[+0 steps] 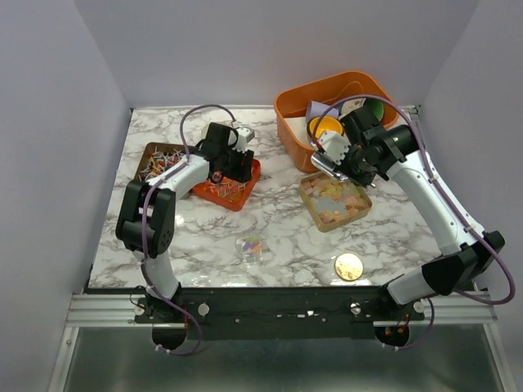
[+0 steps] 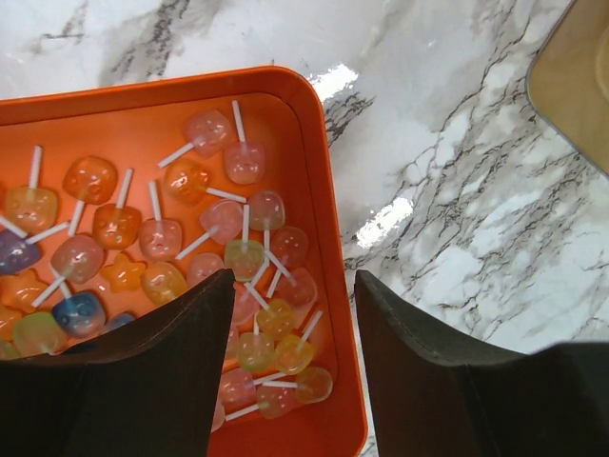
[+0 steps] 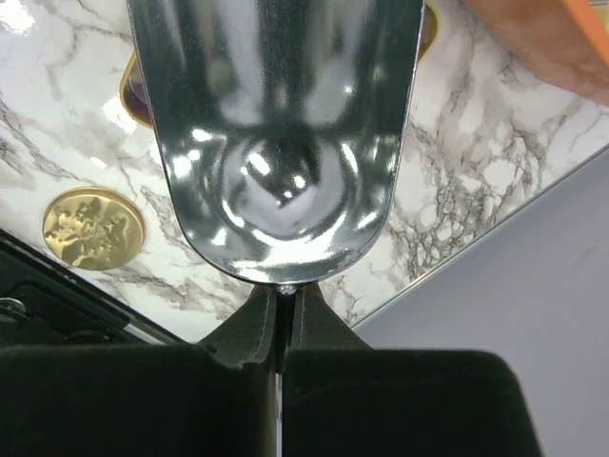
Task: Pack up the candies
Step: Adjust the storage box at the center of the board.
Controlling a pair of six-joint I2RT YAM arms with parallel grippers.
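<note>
Filling the top view, marble table (image 1: 278,233); upper right, holding coloured cups (image 1: 325,127), deep orange bin (image 1: 288,122). Left of centre, shallow orange tray (image 1: 242,198) loaded with translucent lollipop candies (image 2: 162,238) on white sticks. Right of centre, gold tin (image 1: 315,214) of pastel candies; far left, brown tray (image 1: 147,149) of bright wrapped ones. Poised over the orange tray's right edge, left gripper (image 2: 293,281), fingers parted, nothing between them. Between bin and gold tin, right gripper (image 3: 283,305), clamped fully closed on the stem of a shiny metal scoop (image 3: 276,143). Lower right of centre, gold disc (image 1: 349,266); lower centre, small clear iridescent piece (image 1: 249,246).
</note>
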